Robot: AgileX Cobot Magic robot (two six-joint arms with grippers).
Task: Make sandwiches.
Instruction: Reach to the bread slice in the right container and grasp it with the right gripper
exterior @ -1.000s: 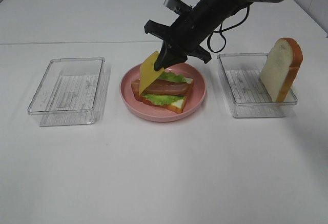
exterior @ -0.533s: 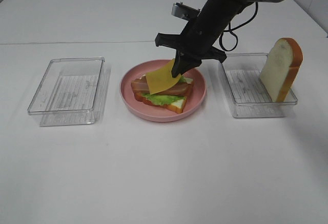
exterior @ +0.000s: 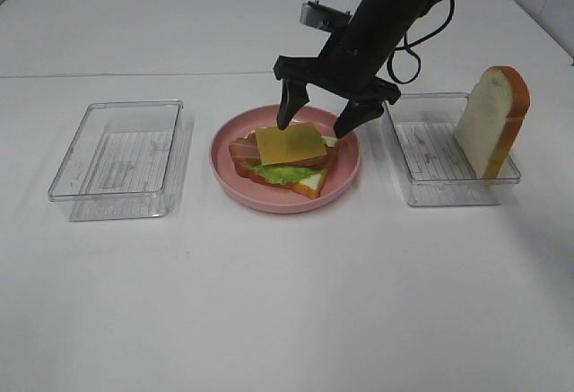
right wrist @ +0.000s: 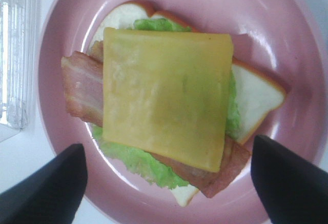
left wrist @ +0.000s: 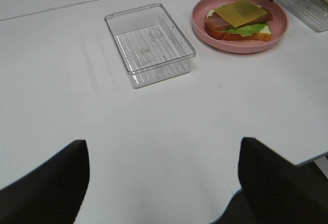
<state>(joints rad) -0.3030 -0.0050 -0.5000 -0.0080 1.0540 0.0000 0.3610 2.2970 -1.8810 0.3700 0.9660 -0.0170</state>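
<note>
An open sandwich [exterior: 285, 161] lies on the pink plate [exterior: 345, 172]: a white bread slice, green lettuce, bacon strips and a yellow cheese slice [exterior: 289, 143] flat on top. My right gripper [exterior: 315, 126] is open and empty just above the stack, its fingers apart to either side of the cheese [right wrist: 166, 106]. A second bread slice [exterior: 491, 121] leans upright in the right clear tray [exterior: 430, 163]. My left gripper [left wrist: 163, 141] is open and empty over bare table, far from the plate [left wrist: 205, 24], and is out of the exterior view.
An empty clear tray [exterior: 121, 154] stands left of the plate and also shows in the left wrist view [left wrist: 148, 42]. The right arm and its cable hang over the plate's far side. The white table's front edge shows in the left wrist view [left wrist: 307, 157].
The right gripper held the cheese slice hanging by one edge, lowered it onto the bacon, then opened and let it go. The cheese now lies flat.
</note>
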